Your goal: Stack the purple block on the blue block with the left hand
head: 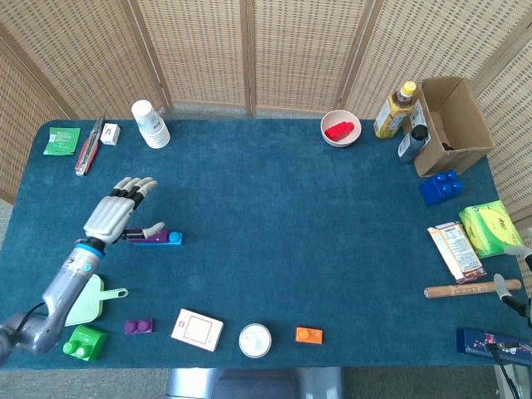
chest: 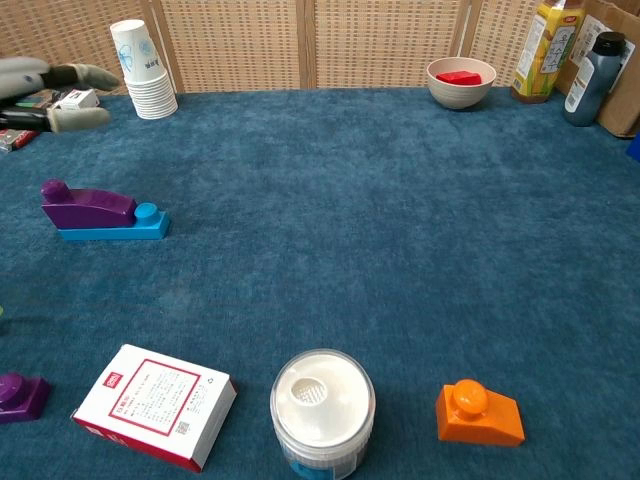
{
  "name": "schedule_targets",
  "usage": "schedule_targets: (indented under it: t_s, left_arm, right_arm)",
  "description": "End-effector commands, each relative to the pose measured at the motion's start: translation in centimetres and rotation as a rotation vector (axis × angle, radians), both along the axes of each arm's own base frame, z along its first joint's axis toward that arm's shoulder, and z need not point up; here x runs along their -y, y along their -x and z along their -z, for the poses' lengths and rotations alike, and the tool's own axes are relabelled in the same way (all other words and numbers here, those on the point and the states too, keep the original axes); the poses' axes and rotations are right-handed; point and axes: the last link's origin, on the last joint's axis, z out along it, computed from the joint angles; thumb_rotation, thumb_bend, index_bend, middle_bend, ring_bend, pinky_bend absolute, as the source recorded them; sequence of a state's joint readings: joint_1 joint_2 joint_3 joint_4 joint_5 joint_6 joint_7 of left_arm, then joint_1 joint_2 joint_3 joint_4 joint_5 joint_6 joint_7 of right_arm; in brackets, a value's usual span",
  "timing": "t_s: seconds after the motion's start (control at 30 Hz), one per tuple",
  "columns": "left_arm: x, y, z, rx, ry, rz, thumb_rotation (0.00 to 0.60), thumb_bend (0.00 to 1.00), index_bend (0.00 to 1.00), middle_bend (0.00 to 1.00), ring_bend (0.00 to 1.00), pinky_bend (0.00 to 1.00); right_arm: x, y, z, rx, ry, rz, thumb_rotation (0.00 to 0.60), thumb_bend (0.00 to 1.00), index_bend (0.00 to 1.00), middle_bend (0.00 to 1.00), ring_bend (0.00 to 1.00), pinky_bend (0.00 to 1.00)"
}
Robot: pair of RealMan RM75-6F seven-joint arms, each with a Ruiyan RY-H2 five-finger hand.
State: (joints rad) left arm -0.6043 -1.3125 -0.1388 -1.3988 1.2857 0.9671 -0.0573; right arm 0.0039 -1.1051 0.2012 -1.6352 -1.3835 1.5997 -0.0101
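The purple block [chest: 88, 205] sits on the blue block [chest: 112, 228], left of frame. Your left hand [head: 116, 218] is released, fingers spread; lift it straight clear without brushing the stack.

Bright even daylight, soft faint shadows, no glare, sharp focus, slight blur at chest view's left edge

Blue-carpeted table [head: 274, 208] bears blue block [chest: 112, 227], cups [head: 150, 125].
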Motion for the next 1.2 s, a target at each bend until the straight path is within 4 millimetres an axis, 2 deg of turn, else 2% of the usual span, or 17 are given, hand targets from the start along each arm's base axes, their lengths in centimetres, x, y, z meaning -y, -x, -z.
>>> schedule_targets:
  t_s: [0.03,0.1,0.17,0.53,0.73,0.9,1.2]
  left_arm:
    - [2.3,1.1,-2.8,-0.02,-0.047,-0.043,0.117,0.25,0.07,0.01,0.0,0.0]
    - [3.9,1.5,-4.1,-0.026,-0.067,-0.06,0.119,0.25,0.08,0.02,0.0,0.0]
    - [6.9,2.7,-6.0,-0.026,-0.11,-0.1,0.12,0.25,0.09,0.02,0.0,0.0]
    - [14.0,5.7,-9.2,-0.012,-0.18,-0.212,0.12,0.25,0.11,0.03,0.0,0.0]
    - [17.4,6.7,-10.2,-0.006,-0.207,-0.255,0.116,0.25,0.12,0.04,0.0,0.0]
    - [18.8,6.8,-10.5,0.001,-0.217,-0.258,0.114,0.26,0.13,0.05,0.0,0.0]
    - [19.1,6.3,-10.2,0.03,-0.215,-0.241,0.111,0.26,0.14,0.06,0.0,0.0]
  right_arm:
    - [0.6,-0.3,0.2,-0.012,-0.013,-0.005,0.6,0.29,0.36,0.18,0.0,0.07]
    - [1.0,-0.6,0.5,-0.019,-0.029,-0.009,0.6,0.29,0.36,0.18,0.0,0.07]
    - [1.8,-1.1,1.2,-0.03,-0.057,-0.017,0.6,0.29,0.36,0.17,0.0,0.07]
    - [2.8,-2.3,3.5,-0.047,-0.144,-0.046,0.6,0.29,0.3,0.16,0.0,0.06]
    - [3.2,-2.7,4.4,-0.078,-0.194,-0.043,0.6,0.29,0.28,0.16,0.0,0.02]
    - [3.3,-2.9,4.6,-0.084,-0.204,-0.038,0.6,0.29,0.27,0.16,0.0,0.02]
    - [3.0,-2.7,4.9,-0.074,-0.211,-0.032,0.6,0.29,0.26,0.16,0.0,0.02]
